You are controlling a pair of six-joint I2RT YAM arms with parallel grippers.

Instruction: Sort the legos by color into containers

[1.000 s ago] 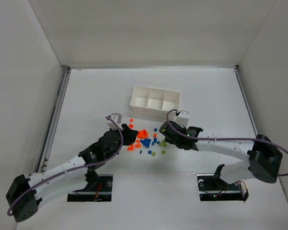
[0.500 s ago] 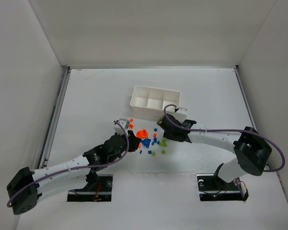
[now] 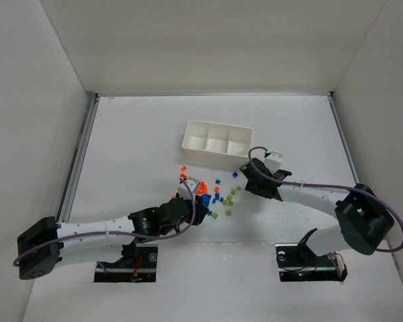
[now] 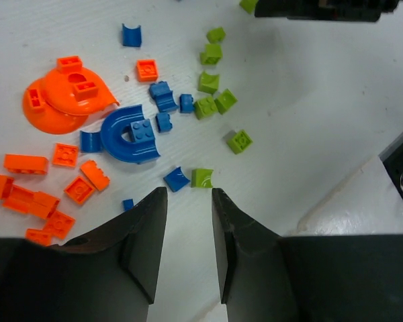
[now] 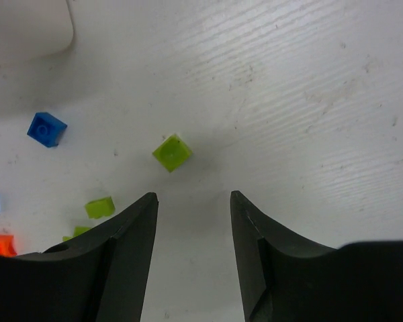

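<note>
The left gripper [image 4: 188, 208], its fingers narrow and empty, hangs over the legos [image 4: 138, 131] scattered mid-table. The white tray [image 3: 211, 156] sits beyond them, toward the table's far edge. The right gripper [image 5: 193, 204], its fingers wide and empty, hovers above a lime brick [image 5: 172, 152].

Robot lab test cell: plain white walls [image 3: 221, 40] box the white surface [image 3: 134, 134] at 9, 12, 3 o'clock; left arm [image 3: 97, 228], right arm [image 3: 309, 194] bolted at 6 o'clock.
</note>
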